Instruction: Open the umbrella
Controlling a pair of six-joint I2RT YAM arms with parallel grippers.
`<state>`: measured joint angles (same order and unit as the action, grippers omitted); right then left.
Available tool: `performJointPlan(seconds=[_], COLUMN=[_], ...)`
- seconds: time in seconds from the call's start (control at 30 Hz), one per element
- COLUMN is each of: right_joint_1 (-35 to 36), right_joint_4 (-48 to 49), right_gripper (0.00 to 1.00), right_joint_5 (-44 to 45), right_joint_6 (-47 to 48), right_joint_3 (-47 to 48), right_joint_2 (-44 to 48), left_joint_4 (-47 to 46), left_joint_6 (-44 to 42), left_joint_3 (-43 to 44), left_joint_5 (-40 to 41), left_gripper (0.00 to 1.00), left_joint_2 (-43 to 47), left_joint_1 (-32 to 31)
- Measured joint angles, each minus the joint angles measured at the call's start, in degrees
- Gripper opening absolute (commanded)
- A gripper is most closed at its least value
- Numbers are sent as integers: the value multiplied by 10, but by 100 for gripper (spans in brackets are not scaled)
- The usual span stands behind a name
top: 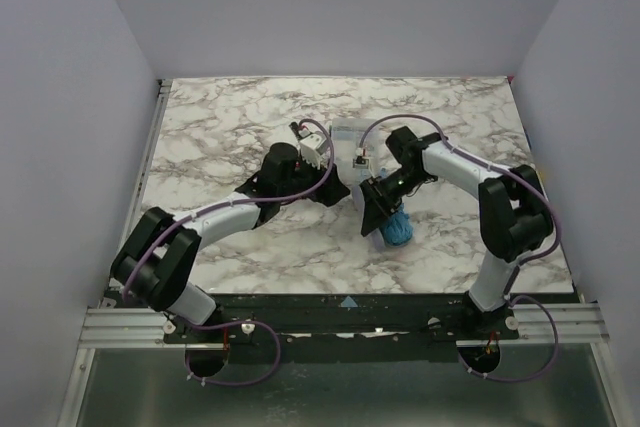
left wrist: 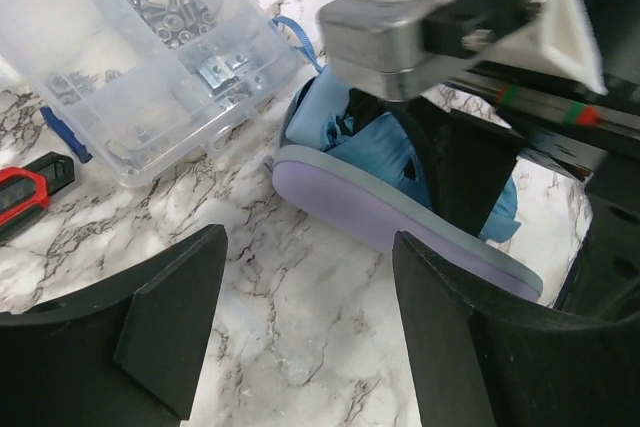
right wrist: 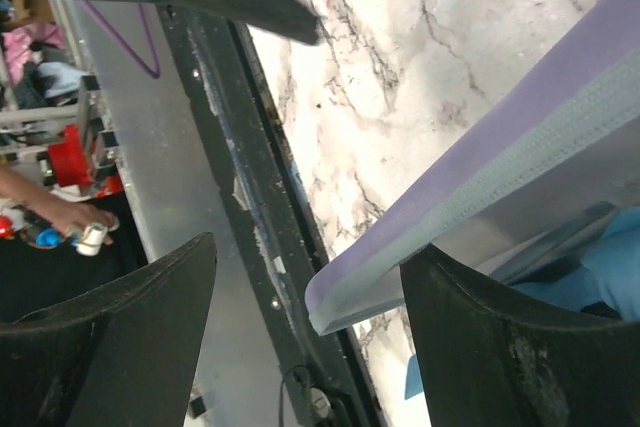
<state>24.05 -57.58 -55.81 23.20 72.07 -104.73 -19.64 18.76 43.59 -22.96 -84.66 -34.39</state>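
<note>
The umbrella is a sky-blue bundle of fabric lying folded on the marble, just right of centre. In the left wrist view its blue fabric is wrapped by a flat lavender and grey band. My left gripper is open, low over bare marble just short of that band, and sits left of the umbrella. My right gripper hangs over the umbrella's near-left side. It is open; the band's free end pokes into the gap beside the right finger, unsqueezed.
A clear plastic organiser box with screws and nuts stands behind the grippers. Red-handled pliers lie left of it. The table's black front rail runs close by the right gripper. A person's hand shows beyond it.
</note>
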Motion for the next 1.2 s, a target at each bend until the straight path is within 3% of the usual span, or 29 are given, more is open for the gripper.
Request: performJointPlan(seconds=[0.3, 0.5, 0.93, 1.2], right_joint_1=[3, 17, 4, -49], right_joint_4=[84, 102, 105, 110], right_gripper=[77, 77, 73, 71], right_joint_5=[29, 29, 62, 214], right_joint_6=[-26, -33, -60, -122], right_joint_3=[-38, -48, -48, -40], right_joint_2=[85, 88, 111, 133], left_joint_4=[22, 25, 98, 104], left_joint_6=[72, 98, 106, 97], left_joint_3=[35, 61, 83, 70], left_joint_5=[1, 3, 33, 41], left_gripper=[80, 82, 68, 68], left_joint_2=[-63, -77, -126, -121], left_joint_1=[-2, -14, -55, -54])
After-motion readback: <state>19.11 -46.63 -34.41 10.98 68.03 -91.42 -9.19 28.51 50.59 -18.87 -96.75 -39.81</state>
